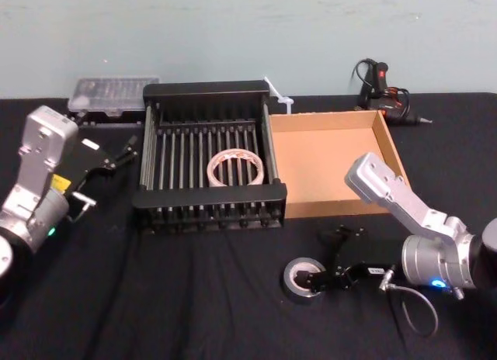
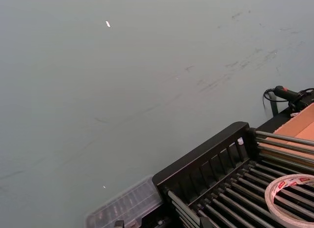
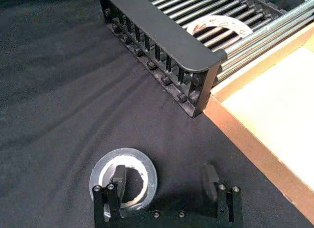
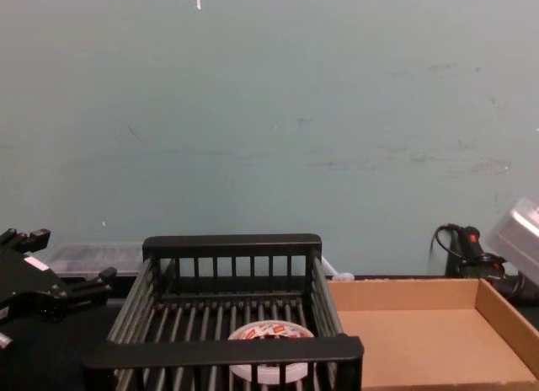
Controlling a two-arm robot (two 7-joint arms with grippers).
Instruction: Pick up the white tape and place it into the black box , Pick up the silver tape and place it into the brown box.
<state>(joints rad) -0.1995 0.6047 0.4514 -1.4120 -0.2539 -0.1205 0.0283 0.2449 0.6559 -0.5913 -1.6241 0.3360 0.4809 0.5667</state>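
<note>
The white tape (image 1: 233, 167) lies flat on the slatted floor of the black box (image 1: 210, 197), toward its right side; its red-and-white label shows in the chest view (image 4: 269, 332). Right of the crate sits the brown box (image 1: 326, 166), with nothing in it. The silver tape (image 1: 299, 273) lies flat on the black cloth in front of the brown box. My right gripper (image 3: 165, 176) is open and low over it: one finger (image 3: 119, 174) stands inside the roll's core (image 3: 127, 154), the other above the cloth beside it. My left gripper (image 1: 123, 152) hangs open left of the crate.
A clear plastic case (image 1: 112, 92) lies at the back left, beside the crate. A black glue gun with its cable (image 1: 380, 84) lies at the back right, behind the brown box. Black cloth covers the table, and a plain wall stands behind it.
</note>
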